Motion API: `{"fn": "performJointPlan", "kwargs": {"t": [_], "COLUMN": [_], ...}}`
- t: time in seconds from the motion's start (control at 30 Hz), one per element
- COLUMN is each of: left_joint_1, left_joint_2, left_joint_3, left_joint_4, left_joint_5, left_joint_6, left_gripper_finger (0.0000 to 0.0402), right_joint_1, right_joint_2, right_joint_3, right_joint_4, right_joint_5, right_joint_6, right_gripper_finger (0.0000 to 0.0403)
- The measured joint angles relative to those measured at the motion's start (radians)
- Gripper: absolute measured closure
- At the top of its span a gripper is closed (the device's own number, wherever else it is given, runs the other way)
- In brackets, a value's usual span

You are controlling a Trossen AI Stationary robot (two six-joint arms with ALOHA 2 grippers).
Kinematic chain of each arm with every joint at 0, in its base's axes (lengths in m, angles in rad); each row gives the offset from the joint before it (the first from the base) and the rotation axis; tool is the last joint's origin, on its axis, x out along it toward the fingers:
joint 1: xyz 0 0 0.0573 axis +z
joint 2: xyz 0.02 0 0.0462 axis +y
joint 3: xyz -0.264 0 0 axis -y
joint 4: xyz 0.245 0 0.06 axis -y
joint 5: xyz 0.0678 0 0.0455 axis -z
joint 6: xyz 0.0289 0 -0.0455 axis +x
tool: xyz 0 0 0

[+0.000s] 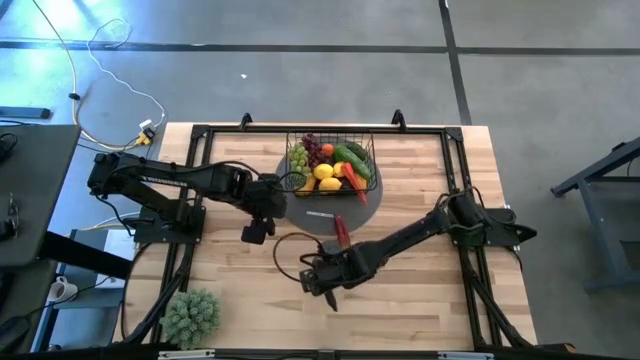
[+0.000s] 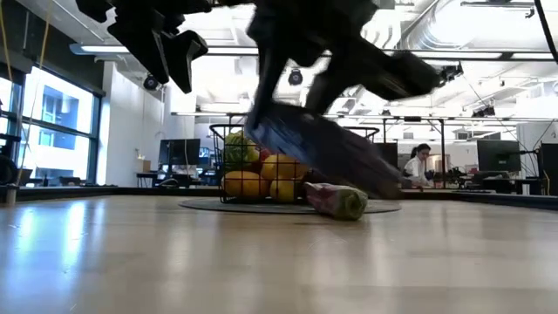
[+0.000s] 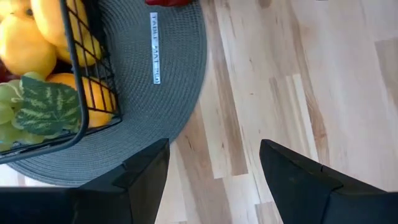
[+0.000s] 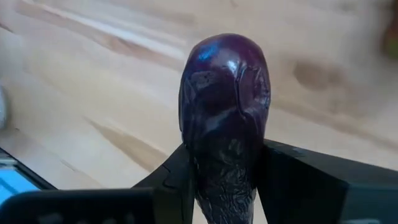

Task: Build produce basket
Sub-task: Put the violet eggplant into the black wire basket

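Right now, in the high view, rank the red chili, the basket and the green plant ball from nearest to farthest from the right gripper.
From the right gripper, jaws shut on the eggplant:
1. Red chili, just beyond it, at the grey mat's near edge.
2. Basket, farther back on the mat.
3. Green plant ball, at the table's front left corner.

1. The scene is bright. In the low view, ceiling strip lights and large windows (image 2: 52, 131) on the left give strong light.
2. The wooden table (image 1: 400, 290) shows soft glare in the low view, near the camera.
3. In the low view the dark arm in front is strongly blurred.
4. In the right wrist view the eggplant (image 4: 225, 106) carries small blue highlights, and the table behind it is out of focus.
5. The high view is sharp, with weak shadows.
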Motion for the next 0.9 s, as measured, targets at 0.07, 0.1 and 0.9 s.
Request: {"fn": "performJointPlan", "kwargs": {"t": [0.07, 0.1, 0.9], "left_joint_1": [0.007, 0.013, 0.171], "left_joint_2": [-0.005, -0.01, -0.242], "left_joint_3": [0.004, 0.008, 0.011], "left_joint_4": [-0.012, -0.019, 0.049], "left_joint_5": [0.007, 0.007, 0.3], "left_joint_6": [0.018, 0.024, 0.053], "left_gripper_finger": [0.016, 0.016, 0.0161], "right_joint_1": [-0.007, -0.009, -0.096], "right_joint_2": [0.0, 0.0, 0.0], "right_joint_3": [0.035, 0.054, 0.56], "right_joint_4": [-0.029, -0.049, -0.379], "right_joint_5": [0.025, 0.036, 0.407], "right_joint_6": [-0.024, -0.03, -0.433], "right_gripper_finger": [0.0306, 0.0306, 0.0306]}}
